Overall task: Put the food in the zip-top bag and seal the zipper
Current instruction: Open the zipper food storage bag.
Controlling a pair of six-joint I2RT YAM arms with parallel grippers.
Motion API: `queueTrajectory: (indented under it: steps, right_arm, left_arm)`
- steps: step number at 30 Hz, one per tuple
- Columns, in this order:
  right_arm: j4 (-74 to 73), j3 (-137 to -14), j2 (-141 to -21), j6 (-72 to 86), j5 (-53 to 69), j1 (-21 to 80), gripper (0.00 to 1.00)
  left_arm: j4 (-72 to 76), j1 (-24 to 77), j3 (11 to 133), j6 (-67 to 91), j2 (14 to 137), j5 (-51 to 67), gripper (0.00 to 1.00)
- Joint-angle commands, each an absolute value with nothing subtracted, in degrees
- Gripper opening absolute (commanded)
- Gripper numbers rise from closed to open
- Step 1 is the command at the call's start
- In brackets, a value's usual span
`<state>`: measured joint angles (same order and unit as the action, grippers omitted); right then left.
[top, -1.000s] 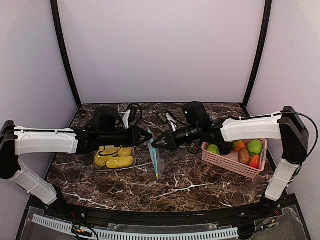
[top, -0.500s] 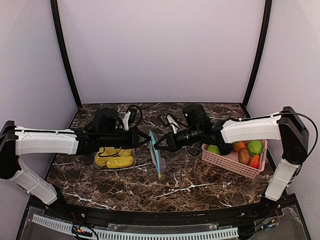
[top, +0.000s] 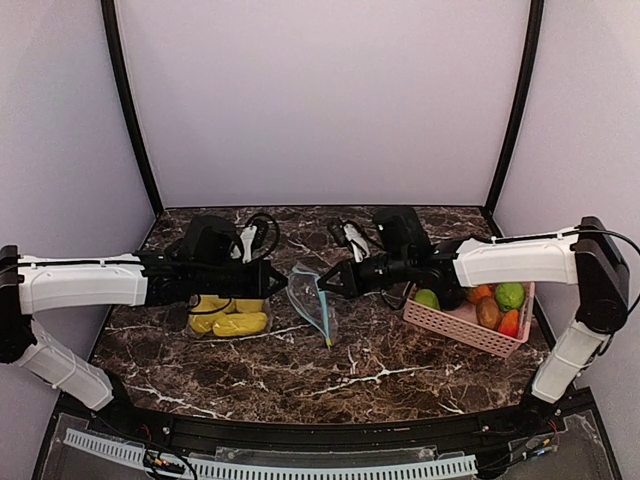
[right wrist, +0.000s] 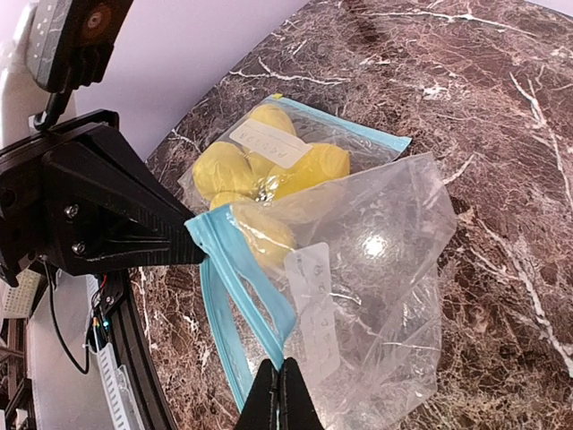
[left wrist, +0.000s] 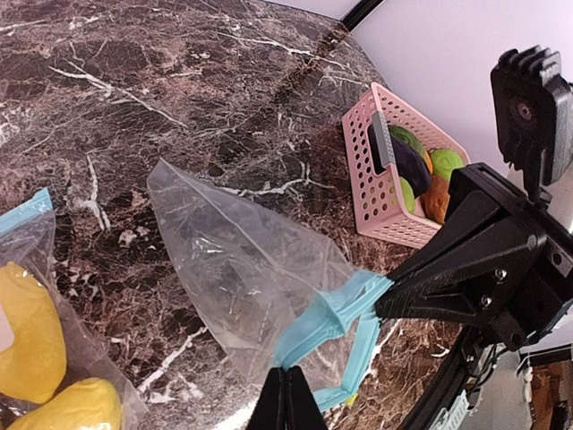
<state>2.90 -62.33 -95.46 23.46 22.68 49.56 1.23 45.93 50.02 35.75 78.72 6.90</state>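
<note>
Left fingers are pinched tight on the blue zipper strip of the clear zip-top bag, and the right fingers are clamped on that same strip from the other side. The bag is stretched between them over the middle of the bench. Food sits in the pink basket by the right edge, and yellow pieces lie in a second bag toward the left edge.

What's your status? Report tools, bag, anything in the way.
Left tool shut on empty bag zipper rim. Right tool shut on opposite rim, mouth open. Food in pink basket. Second bag, yellow food inside, beside left arm.
</note>
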Motion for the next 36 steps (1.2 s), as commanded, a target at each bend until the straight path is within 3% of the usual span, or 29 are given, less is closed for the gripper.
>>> queueTrajectory:
  steps: [1,8,12,28,36]
  right_arm:
    - [2.7,-63.8,-94.4,26.2,18.7,50.0,0.0]
    - [3.8,-64.8,-96.0,29.2,16.9,50.8,0.0]
    - [4.6,-64.9,-96.3,29.9,16.7,51.1,0.0]
    - [5.1,-65.4,-95.8,31.6,15.5,51.5,0.0]
    - [5.3,-64.8,-95.7,31.8,15.4,51.5,0.0]
  left_arm:
    - [-2.2,46.0,51.1,33.7,76.4,4.5,0.09]
    - [8.8,46.2,49.5,37.4,77.8,12.1,0.55]
    - [11.4,46.8,49.3,38.1,79.3,13.6,0.66]
    - [6.9,48.8,52.6,37.1,86.9,12.1,0.7]
    - [3.0,49.2,54.8,36.5,88.3,6.4,0.64]
